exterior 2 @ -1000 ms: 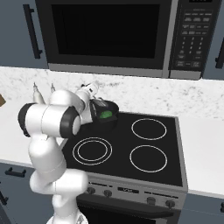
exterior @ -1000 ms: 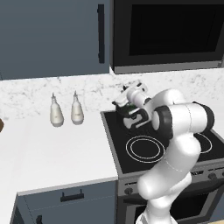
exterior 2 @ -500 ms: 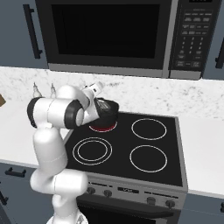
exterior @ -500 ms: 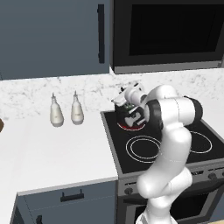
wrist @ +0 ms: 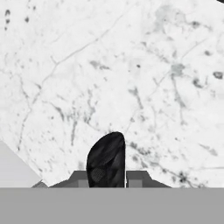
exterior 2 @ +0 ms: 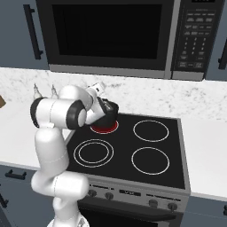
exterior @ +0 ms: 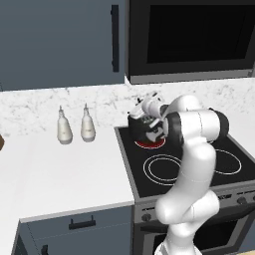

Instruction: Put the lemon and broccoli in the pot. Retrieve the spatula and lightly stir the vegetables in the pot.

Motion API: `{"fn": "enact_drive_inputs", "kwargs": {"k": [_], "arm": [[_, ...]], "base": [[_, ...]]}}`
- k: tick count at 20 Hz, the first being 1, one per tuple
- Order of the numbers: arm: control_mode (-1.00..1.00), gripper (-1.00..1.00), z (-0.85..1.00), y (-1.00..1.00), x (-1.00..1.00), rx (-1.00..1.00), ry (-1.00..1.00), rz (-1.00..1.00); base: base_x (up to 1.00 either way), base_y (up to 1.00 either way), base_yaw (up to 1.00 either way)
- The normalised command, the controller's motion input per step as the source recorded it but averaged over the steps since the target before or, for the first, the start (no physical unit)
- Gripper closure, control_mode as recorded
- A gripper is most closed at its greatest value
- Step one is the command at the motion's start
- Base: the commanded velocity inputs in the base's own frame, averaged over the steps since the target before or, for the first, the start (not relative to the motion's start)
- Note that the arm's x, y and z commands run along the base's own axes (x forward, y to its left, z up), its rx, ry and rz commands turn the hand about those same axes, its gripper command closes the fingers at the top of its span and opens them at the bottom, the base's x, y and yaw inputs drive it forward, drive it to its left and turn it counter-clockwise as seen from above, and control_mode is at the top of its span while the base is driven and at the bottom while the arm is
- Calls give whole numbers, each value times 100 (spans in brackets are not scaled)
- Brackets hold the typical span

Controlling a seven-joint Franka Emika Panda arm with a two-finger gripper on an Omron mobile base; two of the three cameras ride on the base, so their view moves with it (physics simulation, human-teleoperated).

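The black pot (exterior: 143, 130) (exterior 2: 109, 113) sits at the stove's back left burner, whose ring (exterior: 149, 144) (exterior 2: 104, 127) glows red beneath it. My gripper (exterior: 146, 113) (exterior 2: 101, 96) hangs just above the pot's rim, with the forearm bent close over it. In the hand view the fingertips are closed on the spatula's dark handle, which shows between them, and they face white veined marble. The pot's inside is hidden by my hand. The lemon and the broccoli are out of view.
Two pale bottles (exterior: 63, 130) (exterior: 87, 127) stand on the white counter (exterior: 60, 174) left of the stove. The other three burners (exterior 2: 150, 131) are dark. A microwave (exterior 2: 111, 31) hangs over the stove, close above my hand.
My hand has moved only a little over the pot. The red ring under the pot has come into sight, and the green inside the pot has gone from sight.
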Motion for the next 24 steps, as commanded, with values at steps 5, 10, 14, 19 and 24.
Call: {"fn": "enact_drive_inputs", "kwargs": {"k": [5, 10, 14, 19, 24], "arm": [[-100, 100, 1, -2, -66, 3, 0, 0], [-100, 100, 33, 0, -67, 5, -9, 0], [-100, 100, 29, 1, -42, 5, -3, 0], [-100, 100, 5, 3, -22, 9, 12, 0], [-100, 100, 0, 0, -15, 9, 23, -2]], "base": [[0, 0, 0], [0, 0, 0], [0, 0, 0], [0, 0, 0], [0, 0, 0]]}}
